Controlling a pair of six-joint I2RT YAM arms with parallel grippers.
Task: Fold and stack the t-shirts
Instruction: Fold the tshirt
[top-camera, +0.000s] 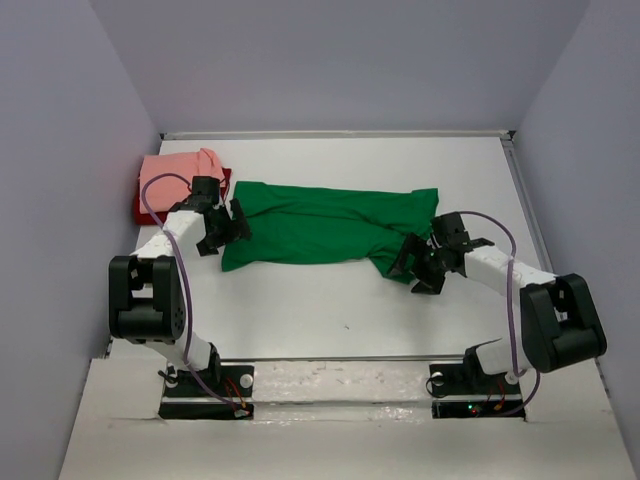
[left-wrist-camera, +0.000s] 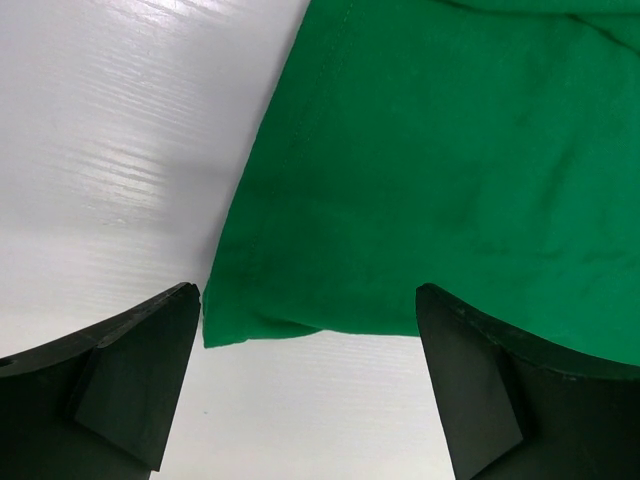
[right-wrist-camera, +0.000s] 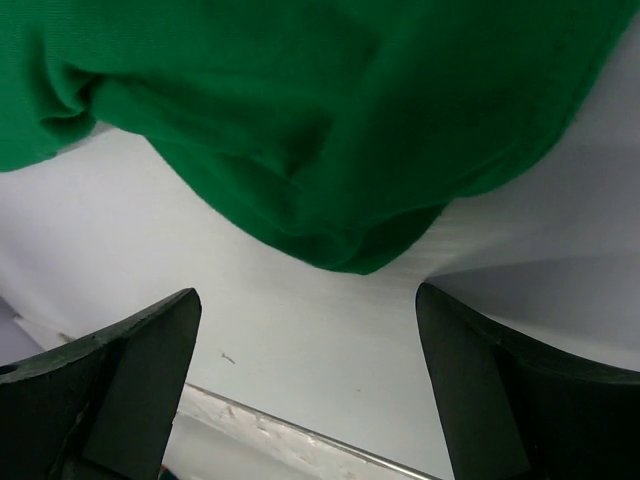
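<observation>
Left gripper (top-camera: 226, 228): I read its jaws as spread wide and clamped on nothing, low over the table (top-camera: 330, 310) at the left end of the green t-shirt (top-camera: 320, 225)

Right gripper (top-camera: 418, 262): jaws likewise wide apart and empty, set at the shirt's right end near its front edge

Hard to make out, left: from above, the gripper's dark body covers the spot where it meets the cloth; only the wrist view shows the shirt's near corner lying flat between the jaws, just beside the left-hand one, and I cannot tell whether they touch

Hard to make out, right: the wrist view is cropped to a bunched, rounded fold of green, its far side out of frame; the fold lies ahead of the jaws and between their lines, with bare table separating it from both

Green t-shirt: stretched crosswise over the middle of the table, rumpled, with creases running its length and the right end gathered into folds

Salmon pink t-shirt (top-camera: 175, 170): folded at the far left of the table, behind the left arm, which cuts off its near edge

Dark red t-shirt (top-camera: 141, 209): under the pink one, showing only as a strip along the left side and a sliver at the right; its shape is otherwise hidden
</observation>
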